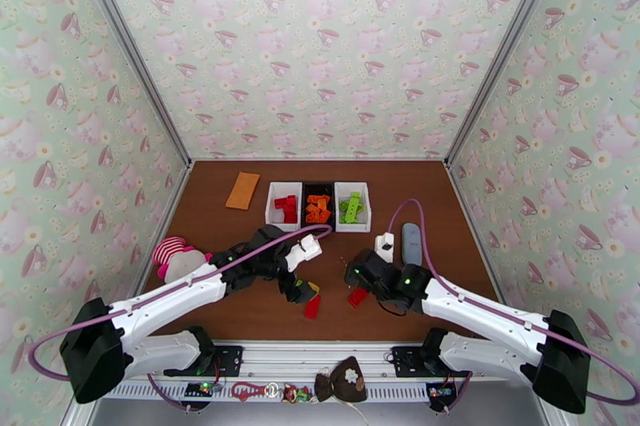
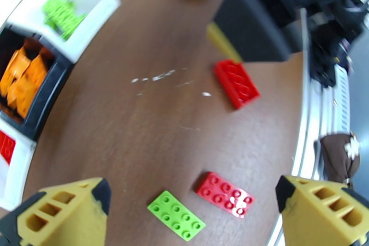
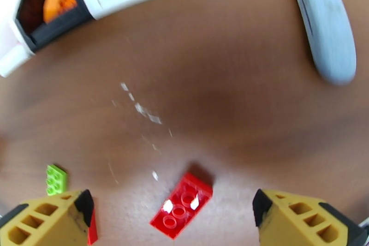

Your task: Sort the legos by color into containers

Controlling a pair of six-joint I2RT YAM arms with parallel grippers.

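Three bins stand in a row at the back: a white one (image 1: 272, 204) holding red legos, a black one (image 1: 318, 185) holding orange legos, and a white one (image 1: 366, 208) holding green legos. Loose on the table lie a red brick (image 1: 312, 306) and a green brick (image 2: 176, 215) under my left gripper (image 1: 302, 290), which is open above them. Another red brick (image 3: 181, 205) lies between the spread fingers of my open right gripper (image 3: 173, 203). In the left wrist view the yellow fingers (image 2: 64, 212) frame the nearer red brick (image 2: 223, 194); the farther red brick (image 2: 236, 83) lies beyond.
An orange card (image 1: 242, 190) lies back left and a striped plush toy (image 1: 176, 256) sits at the left wall. A grey oblong object (image 1: 411, 242) lies right of centre, just behind my right gripper.
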